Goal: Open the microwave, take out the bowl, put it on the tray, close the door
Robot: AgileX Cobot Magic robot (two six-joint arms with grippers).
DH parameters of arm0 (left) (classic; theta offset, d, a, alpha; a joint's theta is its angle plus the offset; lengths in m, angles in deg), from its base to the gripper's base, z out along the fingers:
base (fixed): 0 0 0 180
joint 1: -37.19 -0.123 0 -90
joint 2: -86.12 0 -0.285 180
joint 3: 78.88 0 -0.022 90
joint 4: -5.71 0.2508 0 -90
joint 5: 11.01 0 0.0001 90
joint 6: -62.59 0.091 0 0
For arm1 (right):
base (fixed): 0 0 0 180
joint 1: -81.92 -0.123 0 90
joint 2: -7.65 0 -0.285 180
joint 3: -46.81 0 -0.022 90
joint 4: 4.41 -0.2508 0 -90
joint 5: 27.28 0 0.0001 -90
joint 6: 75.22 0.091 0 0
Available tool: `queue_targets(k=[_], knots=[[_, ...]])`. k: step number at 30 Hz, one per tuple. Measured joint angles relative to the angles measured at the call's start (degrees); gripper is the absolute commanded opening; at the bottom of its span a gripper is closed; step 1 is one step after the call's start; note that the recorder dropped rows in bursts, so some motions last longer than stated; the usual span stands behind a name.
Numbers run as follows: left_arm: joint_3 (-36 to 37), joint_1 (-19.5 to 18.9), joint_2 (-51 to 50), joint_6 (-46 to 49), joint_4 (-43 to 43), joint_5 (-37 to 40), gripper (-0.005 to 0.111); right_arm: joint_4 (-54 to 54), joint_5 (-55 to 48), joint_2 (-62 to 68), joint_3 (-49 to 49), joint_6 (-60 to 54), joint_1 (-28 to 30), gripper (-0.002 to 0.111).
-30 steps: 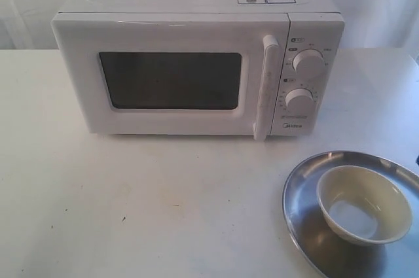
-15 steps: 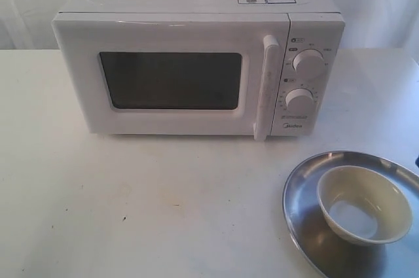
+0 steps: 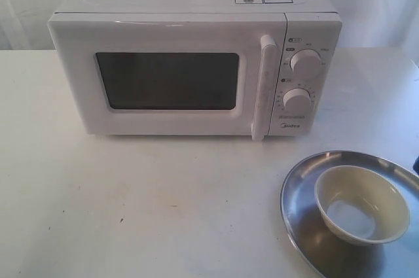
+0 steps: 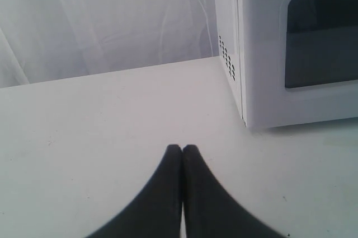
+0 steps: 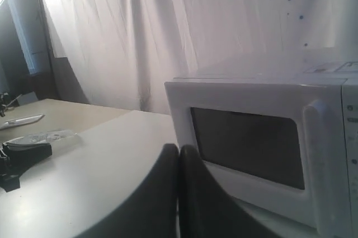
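The small cream round bowl (image 3: 361, 204) sits in the large shiny silver round tray (image 3: 302, 222) by the right edge of the table (image 3: 163, 212), on the right arm's side. The white door (image 3: 170, 36) of the white boxy microwave (image 3: 313, 29) is closed. The left tool (image 4: 182, 149) and the right tool (image 5: 179, 149) are clenched on nothing. The task looks finished.

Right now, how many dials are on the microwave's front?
2. The upper dial sits above the lower dial, both on the microwave, right of the door handle in the exterior view.
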Motion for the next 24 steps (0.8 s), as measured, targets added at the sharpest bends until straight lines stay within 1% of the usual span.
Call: queue_targets(k=[13,17,18,20,24], knots=[[0.0,0.0,0.0,0.0,0.0,0.0,0.000,-0.3,-0.5,0.0,0.0,2.1,0.0,0.000],[0.0,0.0,0.0,0.0,0.0,0.0,0.000,-0.1,-2.8,-0.7,0.2,1.4,0.5,0.000],[0.0,0.0,0.0,0.0,0.0,0.0,0.000,-0.1,-3.1,-1.3,0.2,1.3,1.6,0.000],[0.0,0.0,0.0,0.0,0.0,0.0,0.000,0.0,-3.6,-3.1,-1.0,0.9,6.6,0.000],[0.0,0.0,0.0,0.0,0.0,0.0,0.000,0.0,-2.9,-4.9,-5.2,0.8,21.4,0.000]])
